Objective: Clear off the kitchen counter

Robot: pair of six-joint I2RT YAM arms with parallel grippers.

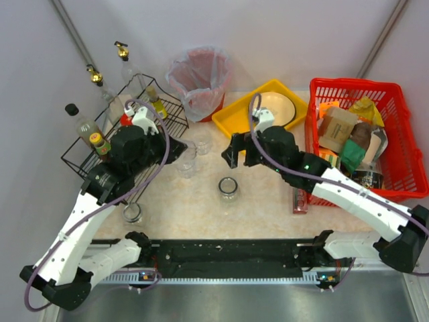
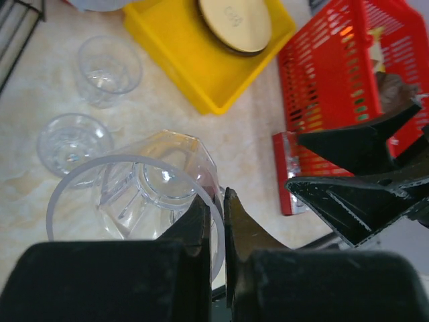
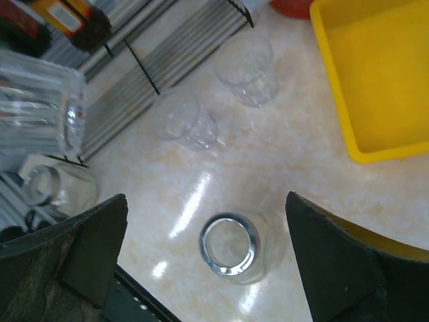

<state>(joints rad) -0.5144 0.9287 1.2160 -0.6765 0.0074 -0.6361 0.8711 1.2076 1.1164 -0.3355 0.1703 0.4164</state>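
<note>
Fingers [image 2: 198, 225] of the left gripper [image 2: 214, 201] are nearly closed, pinching the rim of a clear glass [image 2: 154, 181], likely to carry it off the kitchen counter [image 1: 191, 206] spread beneath both arms. The right gripper [image 3: 206, 201] hangs wide open and empty over a jar [image 3: 229, 245], probably getting ready to take the glass from the left gripper.

The left arm reaches forward and to the right from its base. The left gripper [image 1: 175, 149] hangs well left of the yellow tray [image 1: 231, 122], jaws pinched on the rim of a clear glass [image 2: 154, 191]. The right arm bends leftward, with the right gripper [image 1: 239, 154] just near-side of the tray's left corner, jaws spread wide.
</note>
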